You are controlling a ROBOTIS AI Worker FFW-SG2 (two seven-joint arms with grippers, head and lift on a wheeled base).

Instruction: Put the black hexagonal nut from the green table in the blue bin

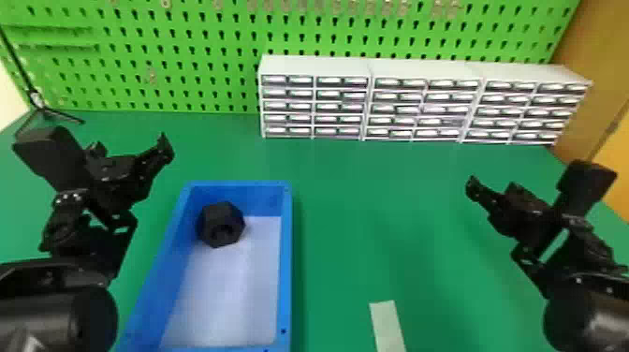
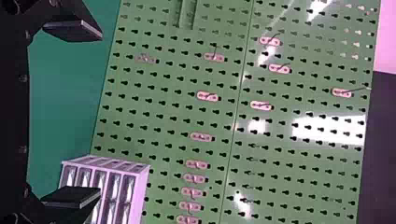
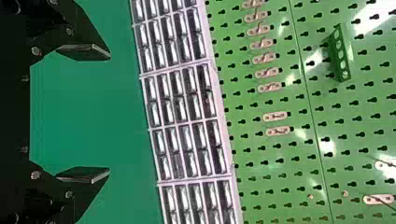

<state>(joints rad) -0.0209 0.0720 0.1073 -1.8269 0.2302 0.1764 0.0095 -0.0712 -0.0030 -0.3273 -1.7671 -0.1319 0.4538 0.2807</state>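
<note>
The left gripper (image 1: 130, 146), fingers spread wide, hangs left of the blue bin's (image 1: 286, 262) far left corner. Inside that corner sits the black hexagonal nut (image 1: 221, 224). The right gripper (image 1: 493, 186), also wide, hangs toward the green table's (image 1: 374, 210) right edge.

Blue is seen on bin (image 1: 286, 262), black on nut (image 1: 221, 216), deep green on bench (image 1: 398, 210); bright green pegboard (image 1: 187, 56) is patterned with dark keyholes in rows, cabinets (image 1: 313, 66) are framed white.
</note>
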